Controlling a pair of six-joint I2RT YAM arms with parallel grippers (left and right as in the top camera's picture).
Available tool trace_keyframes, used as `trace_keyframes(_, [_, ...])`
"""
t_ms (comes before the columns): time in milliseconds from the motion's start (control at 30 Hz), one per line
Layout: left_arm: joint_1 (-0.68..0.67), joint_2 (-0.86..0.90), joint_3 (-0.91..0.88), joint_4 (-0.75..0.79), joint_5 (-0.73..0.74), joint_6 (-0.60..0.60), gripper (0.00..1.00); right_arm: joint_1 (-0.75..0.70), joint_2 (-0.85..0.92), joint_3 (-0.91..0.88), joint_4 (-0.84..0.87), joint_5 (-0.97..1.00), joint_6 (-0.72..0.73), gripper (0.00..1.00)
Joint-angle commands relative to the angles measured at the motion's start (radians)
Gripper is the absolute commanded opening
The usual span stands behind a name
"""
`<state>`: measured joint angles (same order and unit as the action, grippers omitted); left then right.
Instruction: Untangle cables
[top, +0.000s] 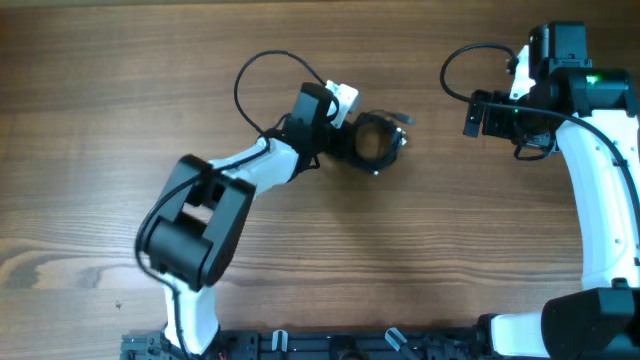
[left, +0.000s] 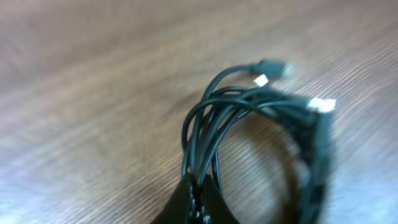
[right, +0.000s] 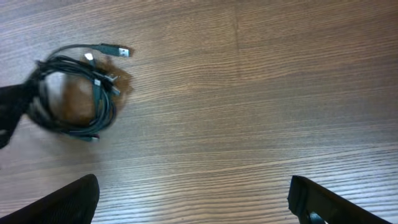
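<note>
The cables (right: 102, 102) — a light, limp, slippery coil lying mid-bench (top: 450, 250) — are clamped at the rim by the left pincer (left: 196, 194). The right pincer (right: 194, 198) gapes apart. Likely best hold: a free plug end.

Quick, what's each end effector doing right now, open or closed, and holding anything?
Left end effector: closed on the cables.
Right end effector: open, holding nothing.
</note>
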<state>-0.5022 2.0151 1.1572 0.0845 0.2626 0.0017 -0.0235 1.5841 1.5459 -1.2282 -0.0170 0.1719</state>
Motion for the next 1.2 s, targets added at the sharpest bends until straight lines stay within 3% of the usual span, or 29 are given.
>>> trace_keyframes(0, [-0.005, -0.204, 0.016, -0.031, -0.052, -0.006, 0.04, 0.002, -0.023, 0.016, 0.017, -0.049, -0.027, 1.00])
trace_keyframes(133, [-0.004, -0.352, 0.016, -0.095, -0.149, -0.005, 0.04, 0.002, -0.023, 0.016, 0.069, -0.243, -0.182, 1.00])
trace_keyframes(267, [-0.006, -0.448, 0.016, -0.158, -0.152, -0.007, 0.04, 0.002, -0.022, -0.043, 0.160, -0.484, -0.332, 1.00])
trace_keyframes(400, [-0.006, -0.517, 0.016, -0.157, -0.152, -0.011, 0.05, 0.005, -0.019, -0.175, 0.336, -0.501, -0.188, 1.00])
trace_keyframes(533, [-0.006, -0.557, 0.016, -0.157, -0.104, -0.077, 0.05, 0.048, -0.017, -0.344, 0.575, -0.510, -0.140, 0.90])
trace_keyframes(667, [-0.023, -0.557, 0.016, -0.156, -0.073, -0.119, 0.06, 0.152, -0.012, -0.380, 0.705, -0.554, -0.064, 0.78])
trace_keyframes(767, [-0.061, -0.557, 0.016, -0.156, -0.073, -0.119, 0.06, 0.257, -0.002, -0.380, 0.776, -0.486, 0.019, 0.77])
trace_keyframes(833, [-0.079, -0.557, 0.016, -0.156, -0.073, -0.119, 0.06, 0.304, 0.005, -0.380, 0.792, -0.395, 0.065, 0.77])
trace_keyframes(933, [-0.085, -0.562, 0.016, -0.157, -0.074, -0.119, 0.06, 0.318, 0.013, -0.380, 0.788, -0.277, 0.125, 0.68])
trace_keyframes(1167, [-0.085, -0.578, 0.016, -0.161, -0.127, -0.114, 0.06, 0.289, 0.013, -0.380, 0.767, -0.268, 0.090, 0.67])
